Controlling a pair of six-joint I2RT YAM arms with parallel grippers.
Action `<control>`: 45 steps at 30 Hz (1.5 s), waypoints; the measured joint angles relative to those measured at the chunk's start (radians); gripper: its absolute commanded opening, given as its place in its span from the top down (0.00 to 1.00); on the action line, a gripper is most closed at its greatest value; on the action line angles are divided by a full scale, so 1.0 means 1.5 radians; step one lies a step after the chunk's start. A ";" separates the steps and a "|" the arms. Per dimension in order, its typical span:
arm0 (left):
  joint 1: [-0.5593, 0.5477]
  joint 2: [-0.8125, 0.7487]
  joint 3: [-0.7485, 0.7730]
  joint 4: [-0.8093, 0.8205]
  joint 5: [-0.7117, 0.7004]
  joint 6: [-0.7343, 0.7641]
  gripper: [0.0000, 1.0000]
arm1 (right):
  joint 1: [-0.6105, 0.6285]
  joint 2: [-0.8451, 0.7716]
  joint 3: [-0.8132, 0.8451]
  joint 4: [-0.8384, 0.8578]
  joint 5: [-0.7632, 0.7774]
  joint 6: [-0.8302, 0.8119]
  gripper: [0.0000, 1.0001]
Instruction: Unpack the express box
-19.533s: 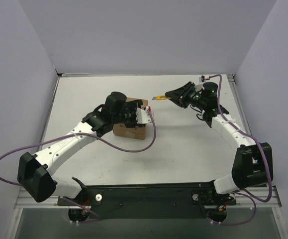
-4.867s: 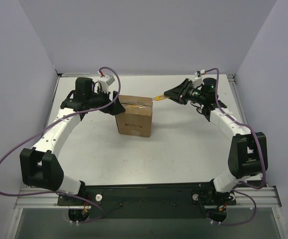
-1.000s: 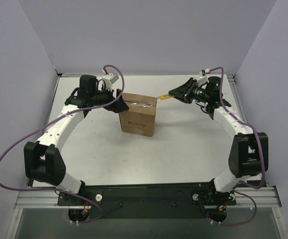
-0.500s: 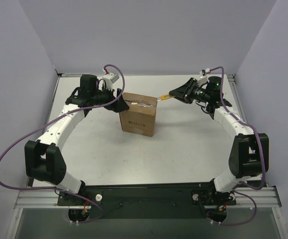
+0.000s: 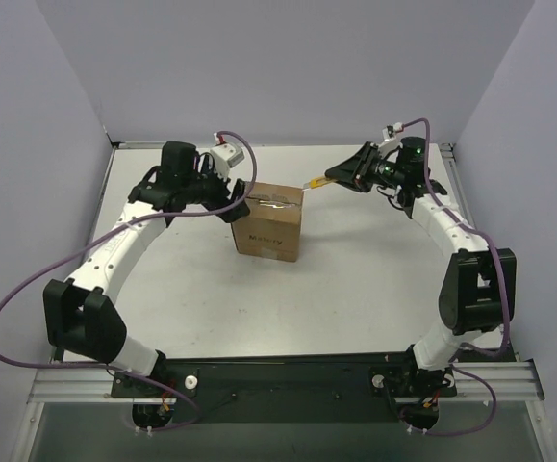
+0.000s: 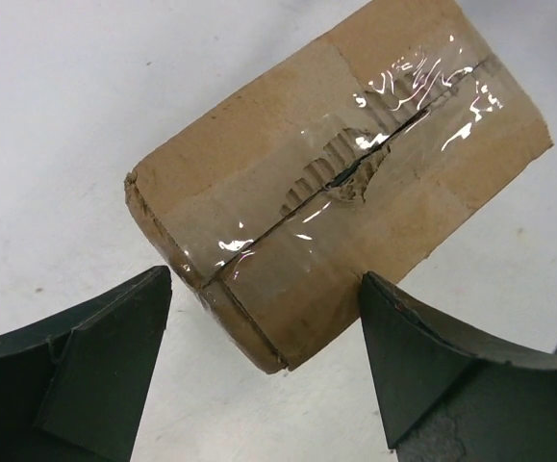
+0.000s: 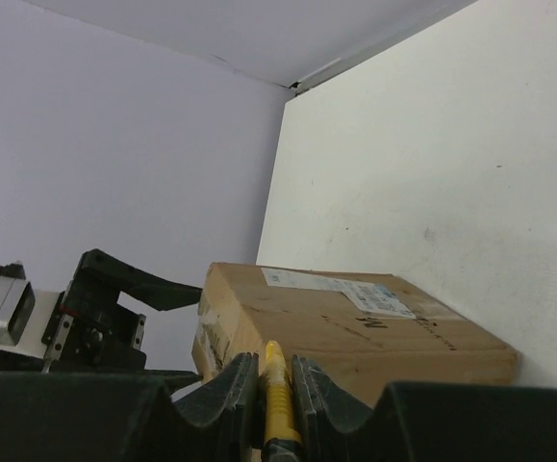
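Note:
The express box (image 5: 268, 223), a brown cardboard carton, stands mid-table with its flaps down. Clear tape runs along the top seam (image 6: 355, 168) and is torn open in the middle. My left gripper (image 5: 239, 195) is open at the box's left top corner; in the left wrist view its fingers (image 6: 95, 356) straddle the near end of the box (image 6: 288, 279) without touching it. My right gripper (image 5: 343, 174) is shut on a yellow utility knife (image 5: 315, 183), held just off the box's back right top edge. In the right wrist view the knife (image 7: 275, 380) points at the box (image 7: 355, 332), whose side bears a white label (image 7: 336, 286).
Pale walls enclose the white table (image 5: 374, 269) on three sides. The left arm's purple cable (image 5: 232, 144) loops above its wrist. Both arm bases sit on the black rail (image 5: 288, 371) at the near edge.
My left gripper has shifted right, closer to the box's corner, and its jaws have spread a little wider. The right gripper with the knife has shifted slightly. The box has stayed put.

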 measured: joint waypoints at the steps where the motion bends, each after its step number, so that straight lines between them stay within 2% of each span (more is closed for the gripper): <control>1: -0.002 -0.008 0.000 -0.008 -0.008 0.024 0.11 | 0.000 0.010 0.010 -0.005 -0.005 -0.001 1.00; 6: -0.023 -0.075 0.000 -0.034 -0.049 0.174 0.10 | 0.001 0.047 0.054 -0.024 -0.011 -0.008 1.00; 10: -0.119 -0.112 -0.004 -0.001 -0.067 0.261 0.10 | 0.001 0.055 0.061 -0.027 -0.012 -0.008 1.00; 14: -0.213 -0.112 -0.048 0.078 -0.079 0.325 0.10 | -0.006 0.055 0.061 -0.026 -0.012 -0.001 1.00; 19: -0.239 -0.064 -0.085 0.147 -0.090 0.372 0.11 | -0.023 0.047 0.055 -0.027 -0.007 0.005 1.00; 29: -0.260 -0.004 -0.110 0.283 -0.123 0.410 0.15 | -0.030 -0.064 -0.016 -0.084 0.046 0.019 1.00; 45: -0.270 0.045 -0.110 0.341 -0.186 0.373 0.18 | 0.003 -0.065 -0.027 -0.063 0.087 0.074 1.00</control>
